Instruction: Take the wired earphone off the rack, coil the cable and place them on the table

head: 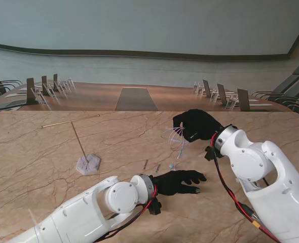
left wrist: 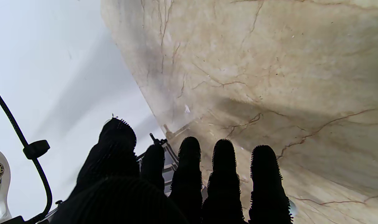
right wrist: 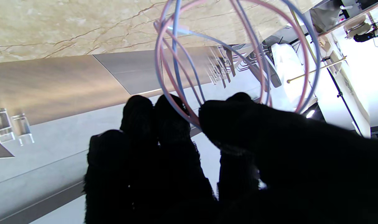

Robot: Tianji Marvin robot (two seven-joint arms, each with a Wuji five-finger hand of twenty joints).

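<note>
The pink and blue earphone cable [head: 178,141] hangs in several loops from my right hand [head: 196,124], which is shut on it above the middle of the table. In the right wrist view the loops [right wrist: 235,53] stand out from between thumb and fingers. One end of the cable [head: 172,165] touches the table just beyond my left hand [head: 179,181]. That hand hovers over the marble with fingers spread [left wrist: 223,174], open and holding nothing. The rack [head: 87,163], a thin gold T-shaped rod on a clear base, stands bare to the left.
The marble table [head: 48,152] ends at a wooden conference table [head: 134,98] with chairs and clear name stands on both sides. Two small dark marks [head: 152,165] lie on the marble beyond my left wrist.
</note>
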